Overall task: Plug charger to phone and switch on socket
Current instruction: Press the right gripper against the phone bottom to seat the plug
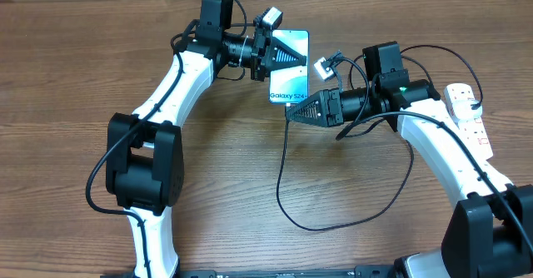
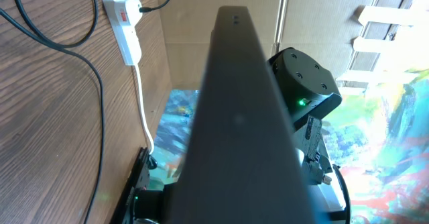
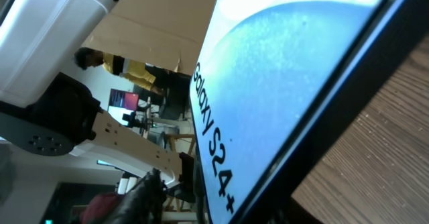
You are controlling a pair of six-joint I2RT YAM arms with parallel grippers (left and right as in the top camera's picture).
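Phone (image 1: 288, 85), clamped across its thickness by the left gripper (image 1: 291, 57), sat near the middle of the desk's far edge, long axis running far to near, "Galaxy" band nearest. Reaching in from the right edge, the right gripper (image 1: 290, 112) stood part open by the charger (image 1: 279, 174) at that end. The socket (image 1: 466, 111) lay by the right edge.
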